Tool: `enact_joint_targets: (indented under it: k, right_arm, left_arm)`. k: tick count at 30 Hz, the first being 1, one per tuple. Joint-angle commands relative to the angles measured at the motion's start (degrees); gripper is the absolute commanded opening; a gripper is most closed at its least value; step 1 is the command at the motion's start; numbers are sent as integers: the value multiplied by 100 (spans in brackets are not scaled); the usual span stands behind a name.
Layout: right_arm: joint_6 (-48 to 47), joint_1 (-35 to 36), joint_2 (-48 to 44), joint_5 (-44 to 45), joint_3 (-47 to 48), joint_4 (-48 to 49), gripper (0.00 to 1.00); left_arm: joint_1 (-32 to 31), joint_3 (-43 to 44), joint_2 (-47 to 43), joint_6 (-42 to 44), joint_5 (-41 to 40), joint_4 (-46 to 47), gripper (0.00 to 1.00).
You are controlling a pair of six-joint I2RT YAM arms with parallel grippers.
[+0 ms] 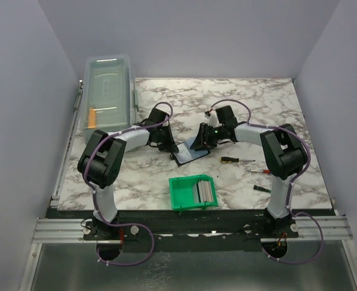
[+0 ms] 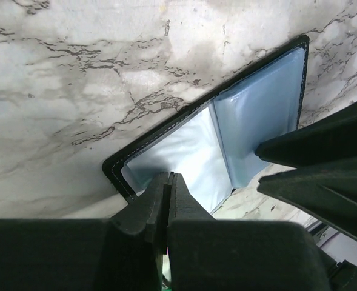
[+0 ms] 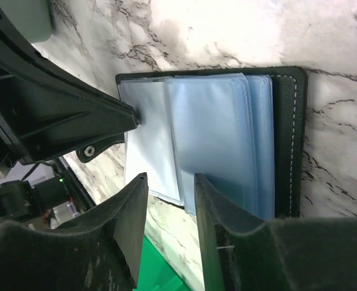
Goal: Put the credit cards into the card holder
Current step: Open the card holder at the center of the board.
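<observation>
The card holder [image 1: 188,155] lies open on the marble table between my two grippers, black-rimmed with blue-grey plastic sleeves [image 3: 217,139]. My left gripper [image 2: 168,176] is shut, and its tips press on the pale left sleeve [image 2: 184,154] near the holder's corner. My right gripper [image 3: 170,182] hangs open over the sleeves' near edge, with nothing held between its fingers. Both grippers show in the top view, the left gripper [image 1: 168,145] and the right gripper [image 1: 204,143]. The credit cards [image 1: 205,191] lie in a green bin, away from both grippers.
The green bin [image 1: 183,195] sits near the front edge. Screwdrivers [image 1: 236,159] lie at the right. A clear lidded box [image 1: 108,91] stands at the back left. A corner of the green bin [image 3: 160,273] shows under the right wrist.
</observation>
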Motion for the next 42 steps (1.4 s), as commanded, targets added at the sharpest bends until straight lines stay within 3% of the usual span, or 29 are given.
enact_joint_targets:
  k: [1, 12, 17, 20, 23, 30, 37, 42]
  right_arm:
    - [22, -73, 317, 813, -212, 290, 41]
    - [-176, -178, 835, 1227, 652, 102, 41]
    - [-488, -185, 748, 1250, 1211, -723, 42]
    - [-589, -169, 394, 1267, 1206, -1247, 49]
    - [-644, -169, -121, 1449, 839, -1518, 61]
    - [-655, -170, -828, 1632, -134, -1469, 72]
    - [-281, -169, -1077, 1243, -710, -857, 72]
    - [132, -169, -1046, 893, -907, -308, 67]
  left_arm:
    - [84, 122, 478, -94, -585, -188, 0]
    - [361, 1595, 1512, 260, -1457, -822, 0]
    - [330, 1735, 1140, 377, -915, -897, 0]
    - [164, 1609, 709, 492, -533, -913, 9]
    - [-81, 1452, 268, 618, -158, -942, 28]
    - [-542, 765, -446, 621, -819, -1254, 69]
    - [-671, 428, -717, 254, -1513, -1801, 80]
    - [-668, 150, -694, 85, -1559, -1458, 80]
